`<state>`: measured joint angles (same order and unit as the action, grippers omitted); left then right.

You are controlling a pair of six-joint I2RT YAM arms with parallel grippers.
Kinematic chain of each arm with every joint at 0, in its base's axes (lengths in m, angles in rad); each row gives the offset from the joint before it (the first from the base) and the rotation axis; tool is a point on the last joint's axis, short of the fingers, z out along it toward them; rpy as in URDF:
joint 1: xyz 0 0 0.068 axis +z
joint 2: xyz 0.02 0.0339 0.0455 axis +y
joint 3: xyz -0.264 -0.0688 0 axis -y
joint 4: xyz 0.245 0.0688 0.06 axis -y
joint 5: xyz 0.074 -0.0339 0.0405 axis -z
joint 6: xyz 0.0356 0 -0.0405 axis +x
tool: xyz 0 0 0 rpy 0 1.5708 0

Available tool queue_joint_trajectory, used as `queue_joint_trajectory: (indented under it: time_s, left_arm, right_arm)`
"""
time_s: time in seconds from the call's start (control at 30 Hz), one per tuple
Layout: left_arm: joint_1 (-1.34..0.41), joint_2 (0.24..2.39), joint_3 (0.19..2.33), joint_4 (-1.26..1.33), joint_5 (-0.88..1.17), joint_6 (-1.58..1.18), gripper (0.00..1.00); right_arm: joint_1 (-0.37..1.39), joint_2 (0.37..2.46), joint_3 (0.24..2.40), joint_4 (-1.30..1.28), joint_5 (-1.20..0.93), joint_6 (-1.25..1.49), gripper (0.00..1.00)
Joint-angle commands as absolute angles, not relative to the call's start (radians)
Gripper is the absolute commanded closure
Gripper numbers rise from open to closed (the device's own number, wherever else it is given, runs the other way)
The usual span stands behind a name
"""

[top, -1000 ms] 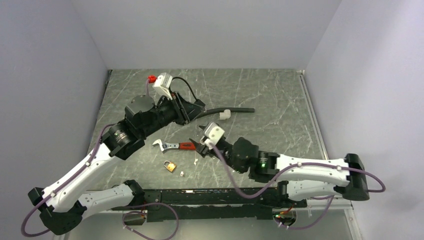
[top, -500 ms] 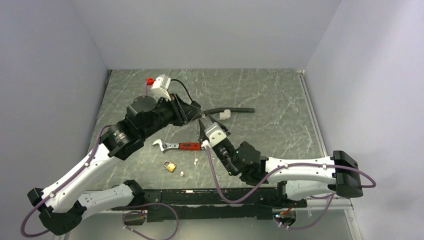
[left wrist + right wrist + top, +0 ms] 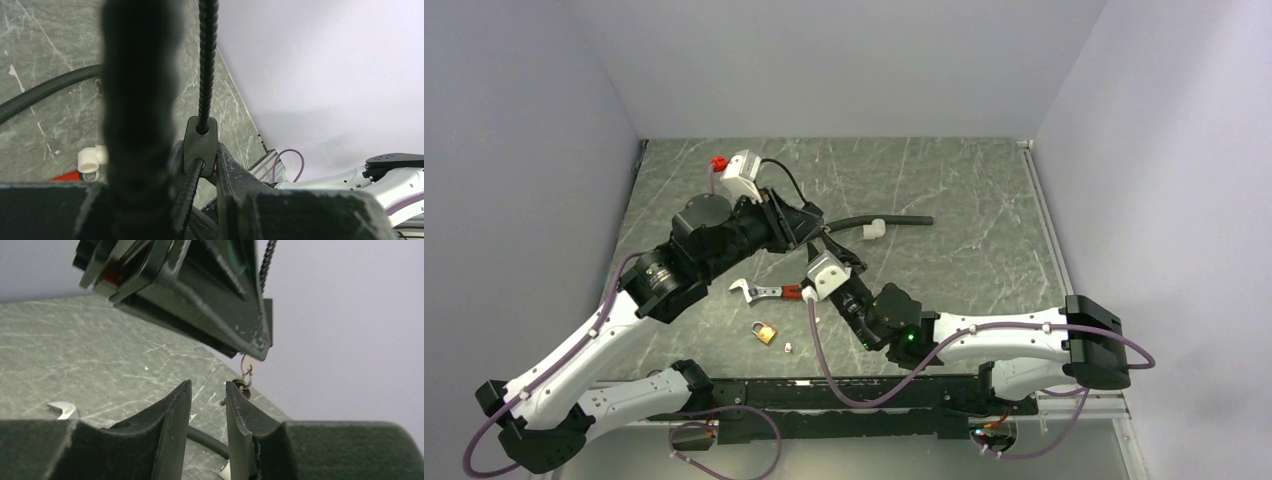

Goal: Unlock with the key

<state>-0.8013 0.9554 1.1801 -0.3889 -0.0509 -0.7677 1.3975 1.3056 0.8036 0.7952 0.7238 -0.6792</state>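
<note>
The left gripper (image 3: 254, 347) hangs up in the air, and there's the key (image 3: 249, 361): a sliver of silvery metal poking out just below the tip. Its jaws are pressed together on that sliver, with a little wire ring (image 3: 245, 373) dangling underneath. Held high and clear of the bench (image 3: 964, 200), it looks offered up for a hand-over, which makes sense, since something this thin is easier to re-grip in mid-air than to scrape off the stone.

And here's the right gripper (image 3: 207, 396), nosed in right underneath. Its jaws stand a little apart with nothing between them. The key and ring sit just off to the side of the nearer finger, not in the gap, so the line-up is close but not there yet, I'd say.

Down on the bench the brass padlock (image 3: 764, 331) lies alone near the front edge, well apart from both grippers, waiting for its key. I can't make out from here whether the shackle is seated. A red-handled wrench (image 3: 769, 291) lies just behind it, a white scrap (image 3: 788, 347) is just beside it, and a black hose (image 3: 894, 220) lies farther back.

Containers? None in view: no tray, no box, everything loose on the stone.
</note>
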Motion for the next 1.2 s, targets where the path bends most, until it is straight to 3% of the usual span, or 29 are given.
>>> queue_joint_trajectory:
  time_s: [0.0,0.23,0.77,1.03,1.17]
  left_arm:
    - [-0.804,0.926,1.174,-0.355,-0.066,-0.759,1.00]
    - [-0.805,0.946,1.180,-0.354,-0.057,-0.759,1.00]
    - [-0.805,0.962,1.216,-0.397,-0.040,-0.742,1.00]
    - [-0.804,0.953,1.218,-0.422,-0.009,-0.719,1.00]
    - [-0.805,0.933,1.212,-0.405,0.036,-0.684,1.00]
  right_arm:
    - [1.402,1.300,0.871,0.868,0.728,-0.701,0.67]
    - [1.402,1.313,0.903,0.845,0.716,-0.697,0.69]
    - [1.389,1.345,0.952,0.762,0.749,-0.712,0.99]
    - [1.387,1.320,0.955,0.727,0.717,-0.667,1.00]
    - [1.357,1.213,0.926,0.617,0.568,-0.496,1.00]
